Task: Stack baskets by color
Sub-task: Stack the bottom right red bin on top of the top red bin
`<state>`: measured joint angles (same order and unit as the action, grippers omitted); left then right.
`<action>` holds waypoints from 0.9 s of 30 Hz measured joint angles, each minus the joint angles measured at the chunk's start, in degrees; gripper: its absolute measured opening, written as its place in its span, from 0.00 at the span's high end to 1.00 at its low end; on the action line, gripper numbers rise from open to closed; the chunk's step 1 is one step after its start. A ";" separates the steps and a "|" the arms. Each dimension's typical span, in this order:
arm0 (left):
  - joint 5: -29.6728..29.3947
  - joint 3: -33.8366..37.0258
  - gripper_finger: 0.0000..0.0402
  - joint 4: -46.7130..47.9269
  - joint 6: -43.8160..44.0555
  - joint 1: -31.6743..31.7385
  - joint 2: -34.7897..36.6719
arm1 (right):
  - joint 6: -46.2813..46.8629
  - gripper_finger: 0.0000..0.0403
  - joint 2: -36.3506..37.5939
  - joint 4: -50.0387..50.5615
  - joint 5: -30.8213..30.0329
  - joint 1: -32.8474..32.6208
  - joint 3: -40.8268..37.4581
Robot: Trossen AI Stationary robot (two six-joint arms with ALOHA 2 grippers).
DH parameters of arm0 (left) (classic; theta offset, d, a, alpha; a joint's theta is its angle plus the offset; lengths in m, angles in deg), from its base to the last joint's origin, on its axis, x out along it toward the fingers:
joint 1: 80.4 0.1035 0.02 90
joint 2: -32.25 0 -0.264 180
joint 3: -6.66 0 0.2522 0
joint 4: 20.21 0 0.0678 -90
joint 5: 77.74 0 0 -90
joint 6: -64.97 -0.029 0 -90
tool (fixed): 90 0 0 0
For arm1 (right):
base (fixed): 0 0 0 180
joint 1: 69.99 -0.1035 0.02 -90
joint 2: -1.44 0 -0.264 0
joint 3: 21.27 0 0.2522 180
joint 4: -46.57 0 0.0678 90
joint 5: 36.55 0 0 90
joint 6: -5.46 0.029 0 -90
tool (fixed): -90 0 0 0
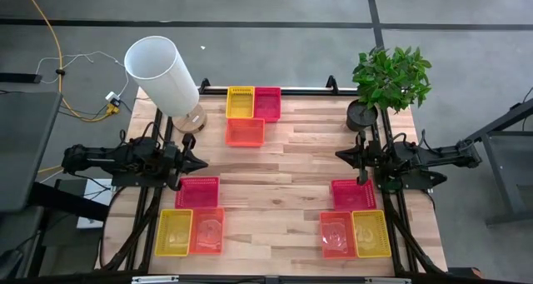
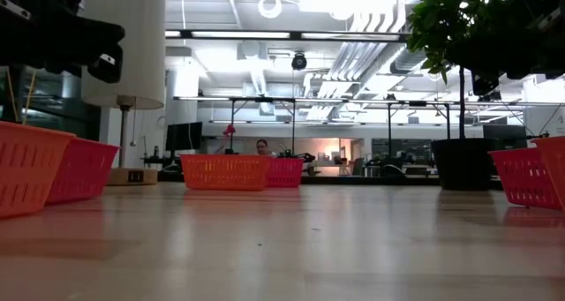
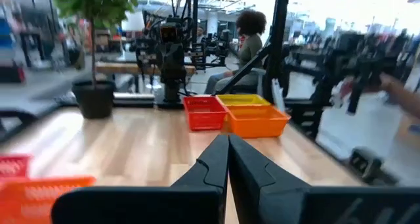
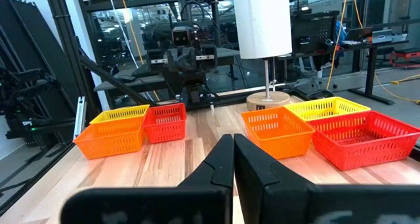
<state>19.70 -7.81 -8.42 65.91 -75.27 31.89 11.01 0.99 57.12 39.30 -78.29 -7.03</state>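
Both claws have their fingers pressed together, holding nothing: the left claw (image 1: 198, 161) hovers near the tabletop's (image 1: 291, 176) left edge, the right claw (image 1: 343, 155) near its right edge. Baskets sit in three clusters: a yellow basket (image 1: 240, 102), magenta basket (image 1: 267, 103) and orange basket (image 1: 245, 132) at the far edge, and similar trios at both near corners.

My left arm reaches in from the left edge of the desk, lying low and nearly level, with its wrist pointing toward the middle. My left gripper (image 1: 200, 161) has its two dark fingers (image 3: 213, 165) pressed together with nothing between them. My right arm mirrors that pose from the right edge, stretched flat and aimed inward. My right gripper (image 1: 341, 156) is likewise closed and empty, its fingers (image 4: 249, 165) meeting along a thin seam.
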 joint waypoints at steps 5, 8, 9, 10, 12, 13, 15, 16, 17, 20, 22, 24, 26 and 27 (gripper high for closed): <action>-0.01 0.01 1.00 0.00 -1.34 0.00 0.02 | -0.01 1.00 0.00 -0.01 0.00 0.00 0.00; -0.05 0.02 1.00 0.00 0.19 0.00 0.02 | -0.01 1.00 -0.01 -0.01 0.00 -0.01 0.00; -0.05 0.00 1.00 0.02 0.40 0.00 0.02 | -0.01 1.00 -0.02 -0.01 0.00 0.00 0.00; -0.09 0.00 1.00 0.02 0.39 0.00 0.00 | 0.00 1.00 -0.02 -0.01 0.00 0.01 -0.01; -0.16 0.01 1.00 0.02 0.38 0.00 0.01 | -0.01 1.00 -0.01 -0.01 0.00 0.00 0.00; -0.16 0.00 1.00 0.01 0.38 0.00 0.01 | -0.01 1.00 -0.02 -0.02 0.00 -0.01 -0.02; -0.16 0.00 1.00 0.00 0.38 0.00 0.02 | -0.01 1.00 -0.01 -0.02 0.00 0.01 0.00; -0.16 0.02 1.00 0.00 0.38 0.00 0.00 | -0.01 1.00 -0.02 -0.02 0.00 -0.01 -0.02; -0.16 0.01 1.00 0.01 0.38 0.00 0.02 | 0.00 1.00 0.00 -0.01 0.00 -0.01 -0.02; -0.16 0.01 1.00 0.01 0.38 0.00 0.01 | 0.01 1.00 -0.02 -0.02 0.00 0.01 0.00; -0.14 0.01 1.00 0.00 0.38 0.00 0.02 | -0.01 1.00 -0.02 -0.01 -0.17 0.00 -0.01; -0.13 0.02 1.00 0.02 0.38 0.00 0.02 | 0.00 1.00 -0.01 -0.02 -0.17 0.01 0.00; -0.13 0.02 1.00 0.02 0.38 0.00 0.02 | -0.01 1.00 -0.01 -0.01 -0.17 0.00 -0.02; -0.13 0.02 1.00 0.00 0.38 0.00 0.02 | -0.01 1.00 0.00 -0.02 -0.17 -0.01 0.00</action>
<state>19.57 -7.79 -8.42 66.29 -75.27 31.91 11.00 0.99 57.10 39.13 -78.30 -7.03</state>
